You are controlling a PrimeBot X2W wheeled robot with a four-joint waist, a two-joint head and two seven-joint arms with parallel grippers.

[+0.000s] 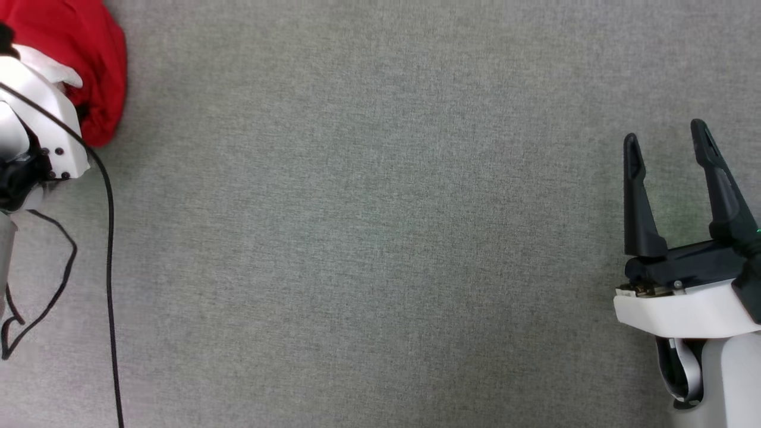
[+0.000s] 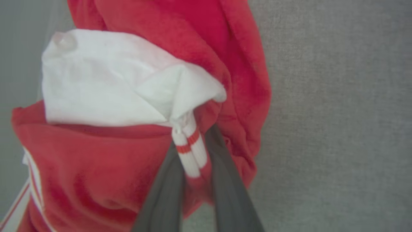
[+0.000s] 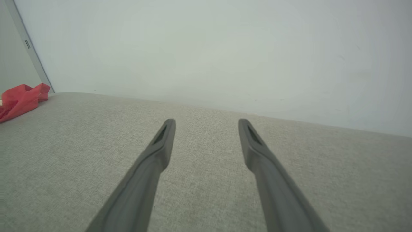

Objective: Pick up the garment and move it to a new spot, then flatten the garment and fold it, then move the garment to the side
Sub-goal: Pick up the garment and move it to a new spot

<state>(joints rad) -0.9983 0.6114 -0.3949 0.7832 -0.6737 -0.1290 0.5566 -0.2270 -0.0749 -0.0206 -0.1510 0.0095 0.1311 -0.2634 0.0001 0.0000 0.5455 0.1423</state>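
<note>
The garment [image 1: 95, 53], red with a white sleeve, lies bunched at the far left corner of the grey cloth surface. In the left wrist view the garment [image 2: 128, 167] is close up, its white sleeve folded over red cloth. My left gripper [image 2: 193, 141] is shut on the garment's red-and-white striped trim, which runs down between the two dark fingers [image 2: 164, 193]. In the head view the left arm's white wrist [image 1: 41, 113] covers part of the garment. My right gripper [image 1: 669, 142] stands open at the right over bare cloth, nothing between its fingers. It shows open too in its own view, right gripper [image 3: 206, 124], with the garment [image 3: 19, 100] far to the left.
A black cable [image 1: 110, 249] hangs from the left arm down the left edge. The grey cloth surface [image 1: 380, 238] stretches between the two arms. A pale wall [image 3: 206, 48] rises behind the surface's far edge.
</note>
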